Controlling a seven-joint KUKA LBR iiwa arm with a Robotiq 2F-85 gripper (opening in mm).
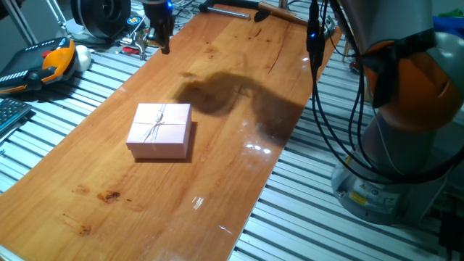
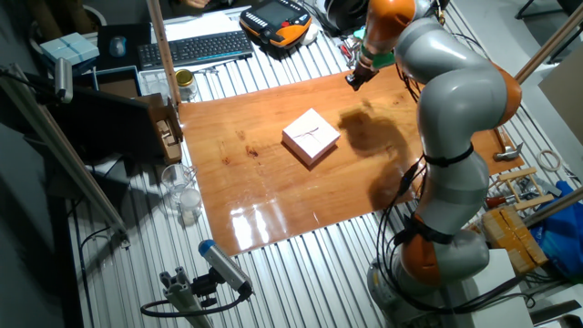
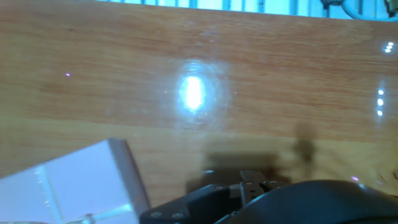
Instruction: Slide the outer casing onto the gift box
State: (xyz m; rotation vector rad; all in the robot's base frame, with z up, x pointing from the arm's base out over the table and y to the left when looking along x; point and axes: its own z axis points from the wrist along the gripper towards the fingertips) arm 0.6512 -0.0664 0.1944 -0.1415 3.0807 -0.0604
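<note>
Cardboard is what the outer casing looks to be, so likely light, fairly stiff, crushable; it sits left of centre on the counter with its string bow on top, the gift box in plain view. Best gripped by opposite side walls, clear of the bow. Further right and beyond, the tool hangs well apart; its fingers are shut
</note>
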